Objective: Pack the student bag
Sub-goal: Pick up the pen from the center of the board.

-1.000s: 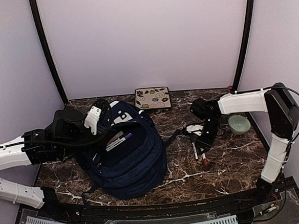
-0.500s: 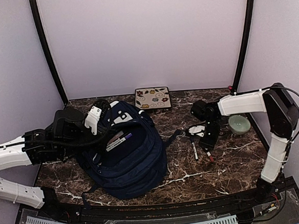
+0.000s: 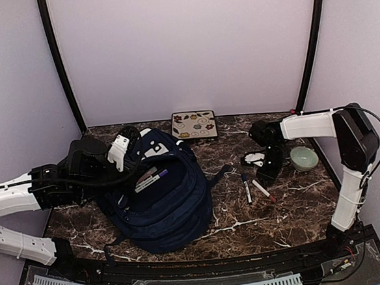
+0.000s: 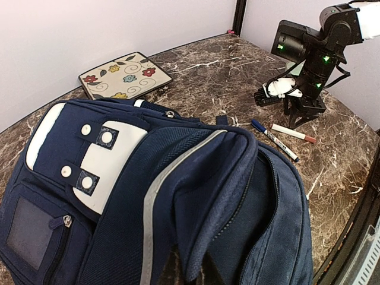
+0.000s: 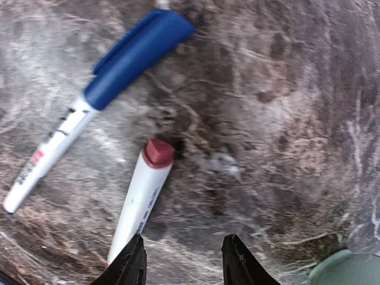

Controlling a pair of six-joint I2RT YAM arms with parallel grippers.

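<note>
The student bag (image 3: 161, 196) is a big navy backpack lying at the left of the marble table, its main zip gaping. My left gripper (image 3: 120, 151) is shut on the edge of the bag's opening (image 4: 199, 261) and holds it up. Two markers (image 3: 152, 179) show inside the bag. On the table to its right lie a blue-capped marker (image 3: 246, 187) (image 5: 101, 89) and a red-capped marker (image 3: 264, 191) (image 5: 142, 196). My right gripper (image 3: 268, 173) (image 5: 183, 240) hangs open just above the table, beside the red-capped marker, nothing between its fingers.
A square flowered plate (image 3: 193, 124) lies at the back, behind the bag. A pale green bowl (image 3: 304, 158) stands at the right, close to my right gripper. A bag strap (image 3: 219, 174) trails toward the markers.
My right gripper has moved right and back, off the two markers toward the bowl, and its jaws have narrowed a little. The left arm and bag have not moved.
</note>
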